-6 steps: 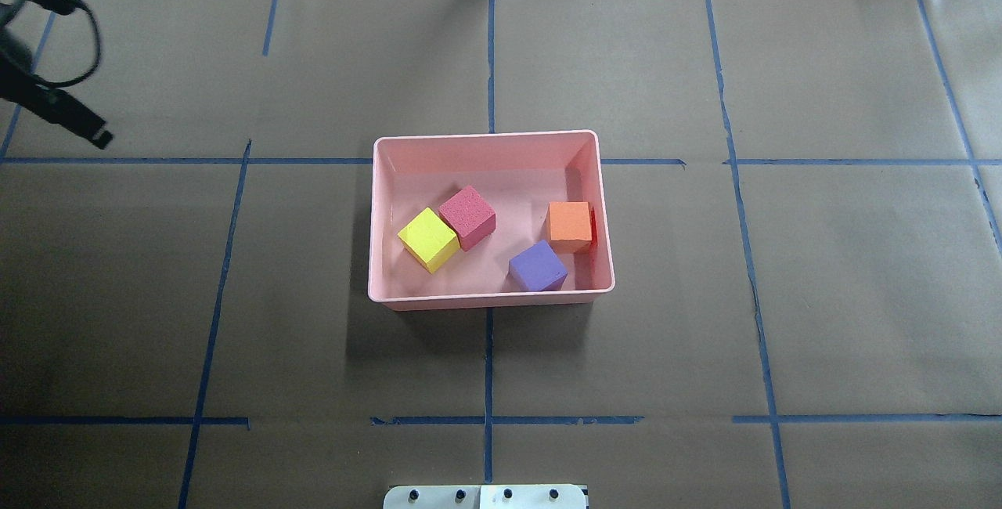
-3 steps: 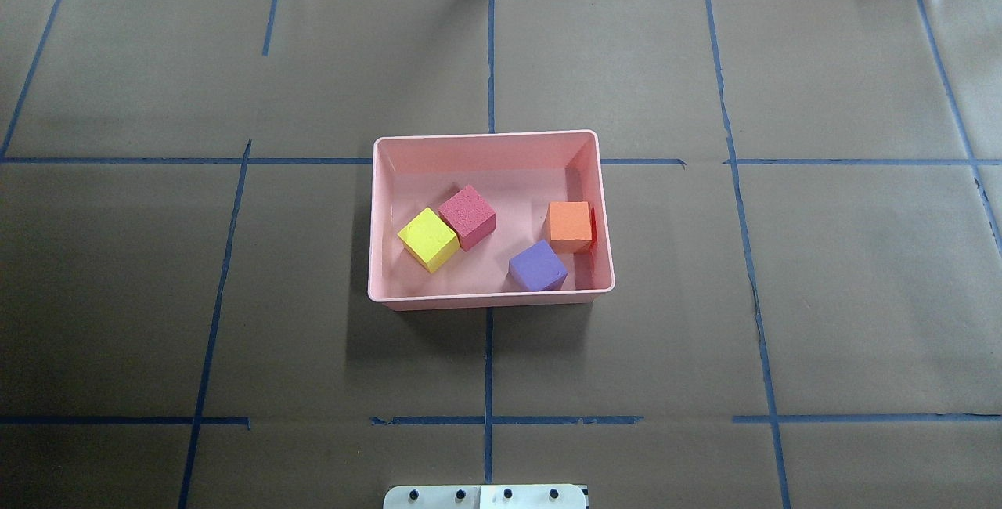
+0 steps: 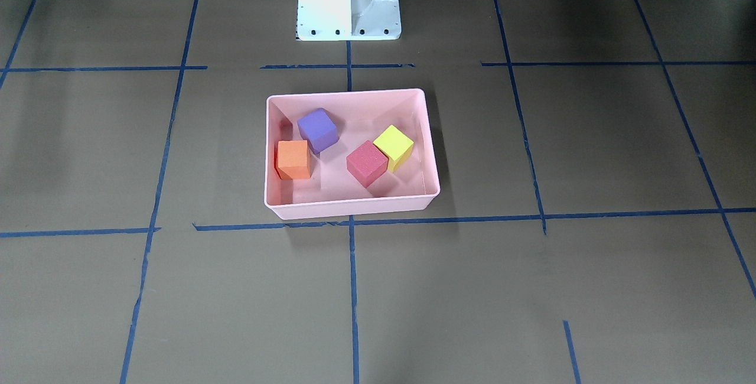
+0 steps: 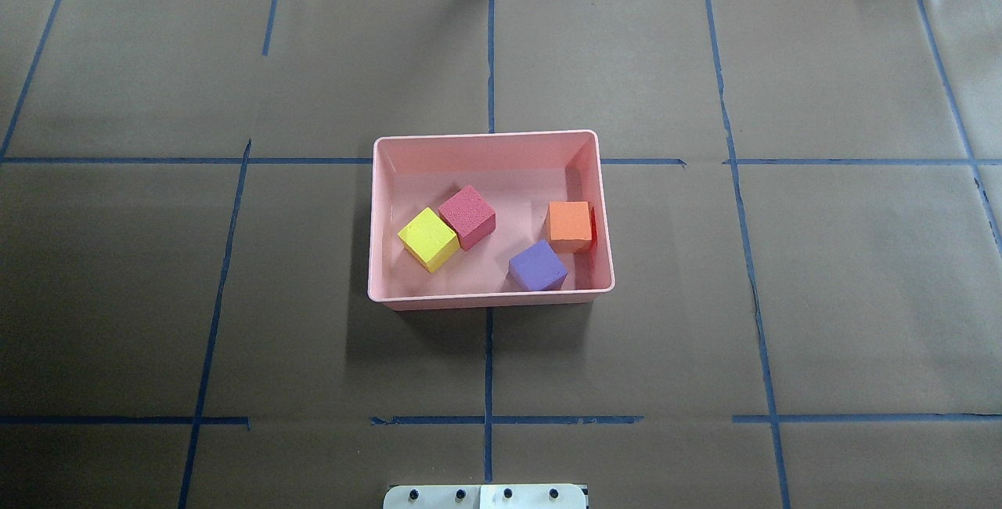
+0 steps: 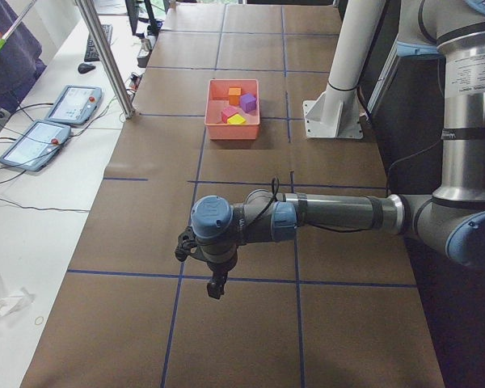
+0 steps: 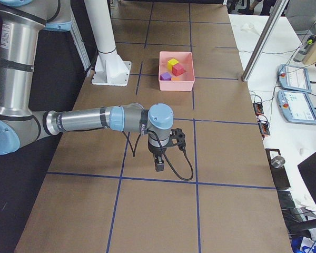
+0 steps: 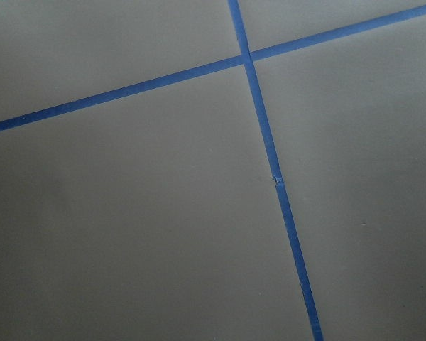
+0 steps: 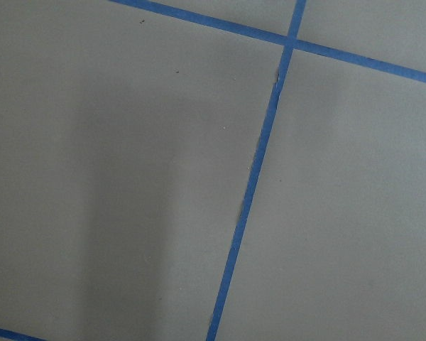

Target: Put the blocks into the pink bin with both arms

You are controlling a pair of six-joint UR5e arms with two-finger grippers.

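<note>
At table centre, the bin (image 4: 489, 135) holds all four blocks: yellow (image 4: 427, 239) touching red (image 4: 468, 216) toward my left, orange (image 4: 569, 225) close against the wall on my right, and purple (image 4: 537, 265) just beside it. None lies outside, so I judge the task complete. My left gripper (image 5: 217, 284) and right gripper (image 6: 159, 162) hang high over the paper, well apart from the bin. Both show only from the table ends, so I cannot tell whether either pair of jaws is spread or pressed together. Remaining risk, in my judgement: a low sweep across the table could strike the bin and shift it. The right gripper's slack cable (image 6: 183, 171) could also snag.
</note>
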